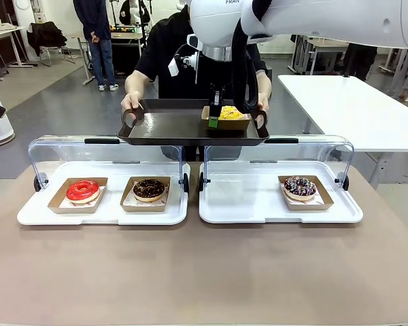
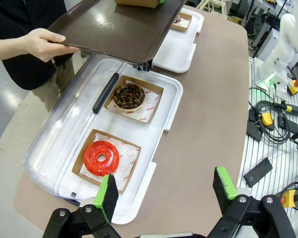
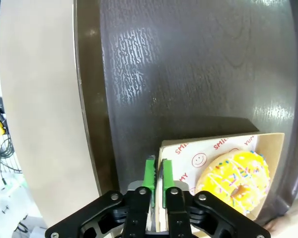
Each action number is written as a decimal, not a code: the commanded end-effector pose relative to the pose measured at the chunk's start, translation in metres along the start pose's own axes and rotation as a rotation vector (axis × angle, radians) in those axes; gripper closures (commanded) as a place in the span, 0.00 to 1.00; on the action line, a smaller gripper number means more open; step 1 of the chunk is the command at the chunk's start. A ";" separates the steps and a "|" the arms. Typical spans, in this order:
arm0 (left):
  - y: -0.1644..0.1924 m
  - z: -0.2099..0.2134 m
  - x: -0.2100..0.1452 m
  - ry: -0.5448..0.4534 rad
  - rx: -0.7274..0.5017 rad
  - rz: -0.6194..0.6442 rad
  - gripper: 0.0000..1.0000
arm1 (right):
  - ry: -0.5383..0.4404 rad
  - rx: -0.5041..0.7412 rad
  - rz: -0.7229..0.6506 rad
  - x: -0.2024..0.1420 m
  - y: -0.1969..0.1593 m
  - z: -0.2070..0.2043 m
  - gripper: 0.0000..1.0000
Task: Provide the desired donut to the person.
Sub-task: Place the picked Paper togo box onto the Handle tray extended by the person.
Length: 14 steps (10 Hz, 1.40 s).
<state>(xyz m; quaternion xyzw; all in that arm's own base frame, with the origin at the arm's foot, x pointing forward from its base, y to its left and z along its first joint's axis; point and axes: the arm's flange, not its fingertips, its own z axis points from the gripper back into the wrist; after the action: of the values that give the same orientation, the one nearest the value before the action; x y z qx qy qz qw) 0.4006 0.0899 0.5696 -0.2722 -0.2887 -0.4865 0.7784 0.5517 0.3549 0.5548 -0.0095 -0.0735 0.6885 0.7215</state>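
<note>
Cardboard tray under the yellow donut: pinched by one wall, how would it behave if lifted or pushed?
Probably floppy: the cardboard tray looks like thin folded card, and the right end effector pinches only one wall. Likely to sag or tip toward the yellow donut, which sits beside the grip. It may slide easily on the glossy serving tray.

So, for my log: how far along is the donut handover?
Done: the yellow donut in its box looks set on the person's brown tray. In hand: the right tool is shut on the box edge. Remaining: release and pull back. The left tool hangs open.
</note>
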 end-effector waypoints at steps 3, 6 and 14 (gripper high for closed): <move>0.000 0.001 0.001 -0.016 -0.005 -0.009 0.00 | -0.034 0.017 0.021 -0.001 -0.001 0.008 0.27; 0.000 0.001 0.001 -0.016 -0.005 -0.009 0.00 | -0.039 0.019 0.024 -0.001 0.000 0.009 0.00; 0.000 0.001 0.001 -0.016 -0.005 -0.009 0.00 | 0.004 0.106 0.076 -0.021 0.036 0.051 0.00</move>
<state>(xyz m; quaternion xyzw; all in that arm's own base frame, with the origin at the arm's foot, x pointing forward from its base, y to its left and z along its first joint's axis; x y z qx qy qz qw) 0.4007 0.0899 0.5695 -0.2723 -0.2886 -0.4864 0.7784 0.5263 0.3457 0.5836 0.0143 -0.0452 0.7076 0.7050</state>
